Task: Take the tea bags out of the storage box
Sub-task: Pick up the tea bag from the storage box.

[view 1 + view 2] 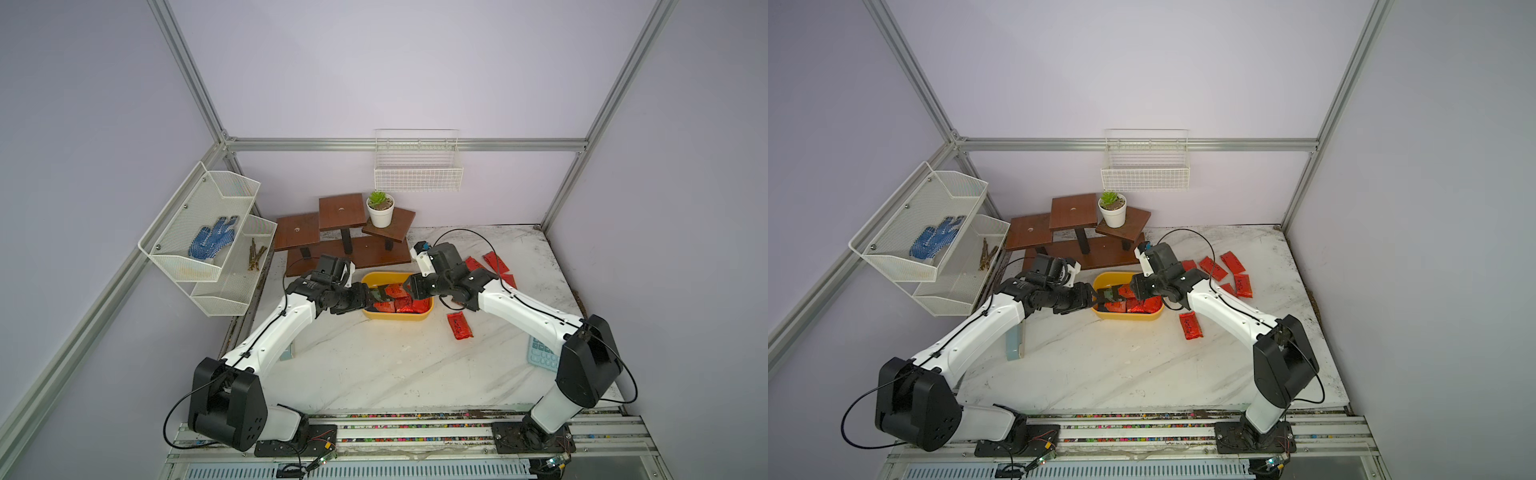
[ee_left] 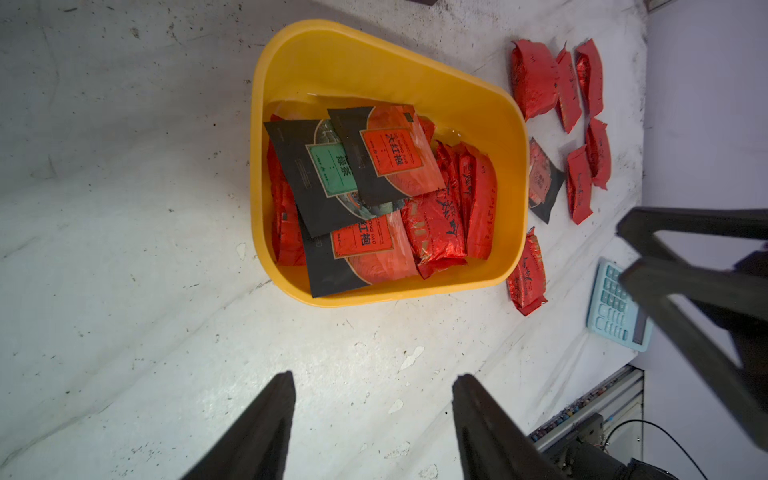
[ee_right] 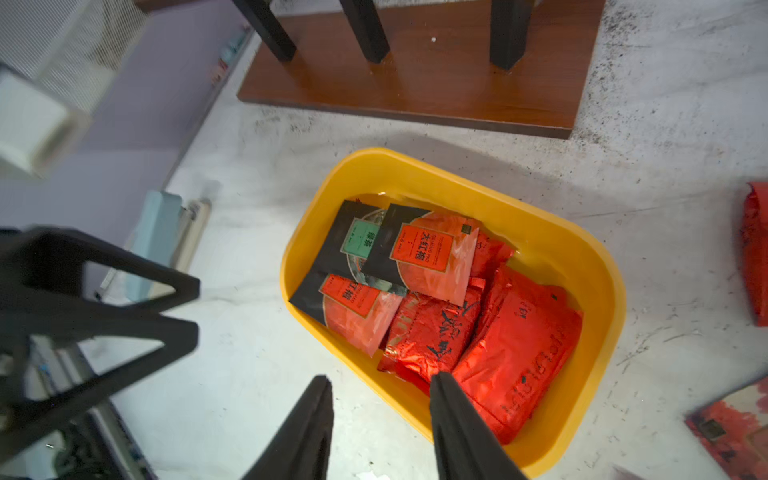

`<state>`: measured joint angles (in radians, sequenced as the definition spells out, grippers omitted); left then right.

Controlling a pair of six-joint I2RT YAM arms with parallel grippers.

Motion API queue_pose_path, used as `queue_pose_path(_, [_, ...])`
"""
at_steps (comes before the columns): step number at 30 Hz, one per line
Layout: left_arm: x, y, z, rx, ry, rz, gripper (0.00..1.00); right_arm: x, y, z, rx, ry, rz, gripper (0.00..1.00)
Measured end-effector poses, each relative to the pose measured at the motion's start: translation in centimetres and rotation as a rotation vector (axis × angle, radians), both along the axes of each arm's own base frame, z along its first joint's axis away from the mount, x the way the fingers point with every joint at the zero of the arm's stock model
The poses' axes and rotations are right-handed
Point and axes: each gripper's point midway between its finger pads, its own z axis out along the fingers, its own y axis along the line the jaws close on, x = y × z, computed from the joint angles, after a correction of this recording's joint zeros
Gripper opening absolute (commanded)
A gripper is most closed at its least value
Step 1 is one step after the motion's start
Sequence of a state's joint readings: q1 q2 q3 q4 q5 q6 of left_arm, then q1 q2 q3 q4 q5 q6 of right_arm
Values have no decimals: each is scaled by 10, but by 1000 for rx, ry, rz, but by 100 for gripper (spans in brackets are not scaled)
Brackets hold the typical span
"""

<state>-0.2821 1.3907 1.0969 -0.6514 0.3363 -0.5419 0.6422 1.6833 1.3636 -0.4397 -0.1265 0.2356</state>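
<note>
The yellow storage box (image 1: 395, 318) (image 1: 1126, 319) (image 2: 374, 54) (image 3: 582, 249) stands mid-table. It holds several tea bags: red foil pouches (image 2: 436, 224) (image 3: 515, 345) and black sachets (image 2: 386, 158) (image 3: 424, 249). More tea bags lie on the table to its right (image 1: 459, 326) (image 1: 1225, 266) (image 2: 534, 79). My left gripper (image 1: 368, 297) (image 2: 374, 376) hovers at the box's left end, open, with nothing between its fingers. My right gripper (image 1: 409, 291) (image 3: 380, 376) is open above the box's right end. One of its fingers is over the red pouches, the other over the table outside the rim.
A pale blue calculator (image 1: 542, 355) (image 2: 615, 307) lies near the right arm's base. A brown wooden stand (image 1: 345, 237) with a potted plant (image 1: 380, 210) is behind the box. A white mesh shelf (image 1: 208, 237) and a wire basket (image 1: 417, 166) hang on the walls.
</note>
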Motion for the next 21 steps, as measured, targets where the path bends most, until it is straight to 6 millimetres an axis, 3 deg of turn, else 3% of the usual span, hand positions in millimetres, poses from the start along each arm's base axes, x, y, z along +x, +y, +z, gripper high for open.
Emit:
queue_pose_path(8, [2,27,-26,-246,84,119,65,-3,21,-40,-310,-85,120,44])
queue_pose_path(16, [3,19,-16,-369,63,106,65,-10,34,-89,-542,-137,168,42])
queue_pose_path(21, [-1,18,-11,-398,44,99,65,4,33,-97,-602,-163,141,40])
